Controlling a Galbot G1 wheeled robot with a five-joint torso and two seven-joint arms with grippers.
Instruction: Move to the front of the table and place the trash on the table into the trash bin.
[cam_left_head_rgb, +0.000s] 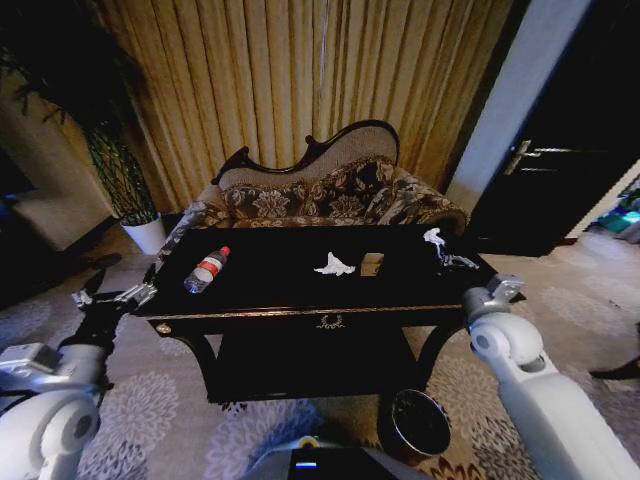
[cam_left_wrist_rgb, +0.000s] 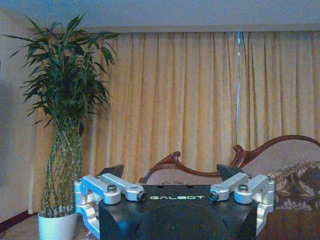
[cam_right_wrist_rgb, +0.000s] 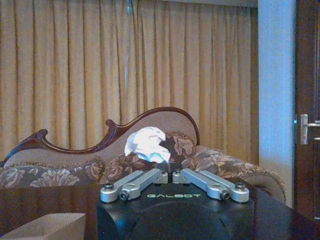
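Black and glossy, the table (cam_left_head_rgb: 300, 290) is still carrying the bottle (cam_left_head_rgb: 207, 270), tissues (cam_left_head_rgb: 334, 265) and tan scrap (cam_left_head_rgb: 371, 264), while the right hand (cam_left_head_rgb: 437, 240) is pinching one tissue (cam_right_wrist_rgb: 146, 144), the left hand (cam_left_head_rgb: 150, 280) is gaping empty, and the bin (cam_left_head_rgb: 418, 424) is waiting below.

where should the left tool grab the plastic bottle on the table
Grip the bottle across its labelled mid-body, coming down from above. It lies on its side on the table, red cap pointing away from the robot, so the round body probably offers two opposed sides there, while the cap end is narrow. It lies near the table's left end, close to the open left tool.
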